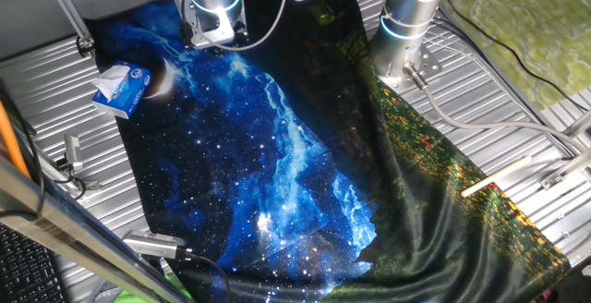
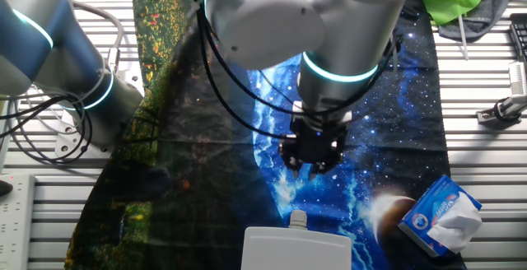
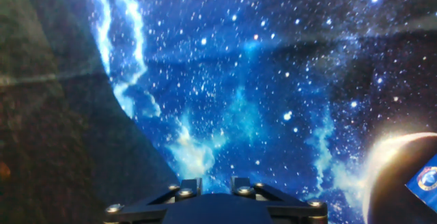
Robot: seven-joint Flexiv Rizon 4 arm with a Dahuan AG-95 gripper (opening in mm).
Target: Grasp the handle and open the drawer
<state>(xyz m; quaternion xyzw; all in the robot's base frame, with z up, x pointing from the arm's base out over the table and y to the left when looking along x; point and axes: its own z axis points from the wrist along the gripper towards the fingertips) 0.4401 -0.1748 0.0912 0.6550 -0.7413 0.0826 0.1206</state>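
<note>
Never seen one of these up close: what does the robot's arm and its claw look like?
The arm is thick, rounded and silver-grey, with a glowing teal ring at its wrist joint. Black cables loop alongside it. The gripper is small, black and blocky, with dark metal linkages and silver screws showing in the hand view.

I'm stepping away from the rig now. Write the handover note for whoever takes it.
Pincer: hangs above the galaxy cloth, holding nothing; it is slightly open.
Drawer: at the near edge of the other fixed view, small handle facing the pincer, a gap between them.
Tissue pack: beside the drawer, not involved.
Done: nothing gripped yet.
Left: reach the handle, grasp, pull open.
</note>
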